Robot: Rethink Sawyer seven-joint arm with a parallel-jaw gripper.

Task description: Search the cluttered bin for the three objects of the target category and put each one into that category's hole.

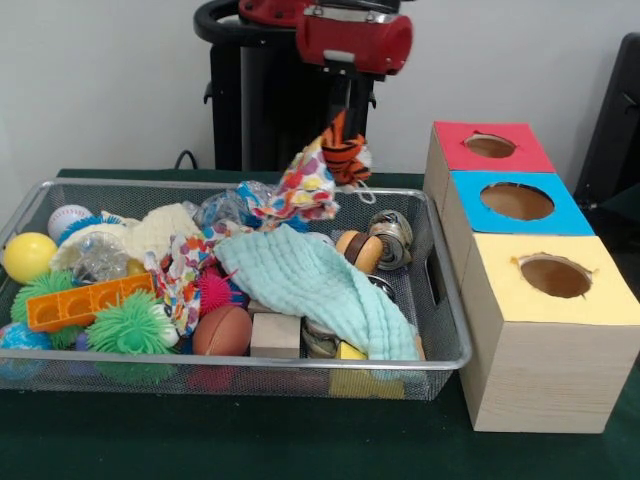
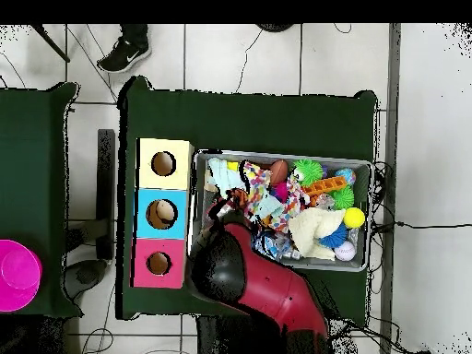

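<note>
My gripper (image 1: 347,122) hangs over the far right part of the wire mesh bin (image 1: 250,366) and is shut on the orange black-striped tiger (image 1: 346,152), held above the far rim. A patterned cloth (image 1: 300,186) hangs down beside the tiger and touches it. In the overhead view my red arm (image 2: 267,286) covers the gripper; the tiger (image 2: 237,197) peeks out at the bin's (image 2: 277,155) left end. A yellow piece (image 1: 349,351) shows under the teal cloth (image 1: 320,285); I cannot tell whether it is the duck. The orange-tan figure is hidden.
Three wooden boxes with round holes stand right of the bin: red (image 1: 490,146), blue (image 1: 517,201), yellow (image 1: 555,276). The bin holds green spiky balls (image 1: 130,328), an orange block (image 1: 85,303), a toy football (image 1: 222,330), a yellow ball (image 1: 28,256) and a wooden block (image 1: 360,250).
</note>
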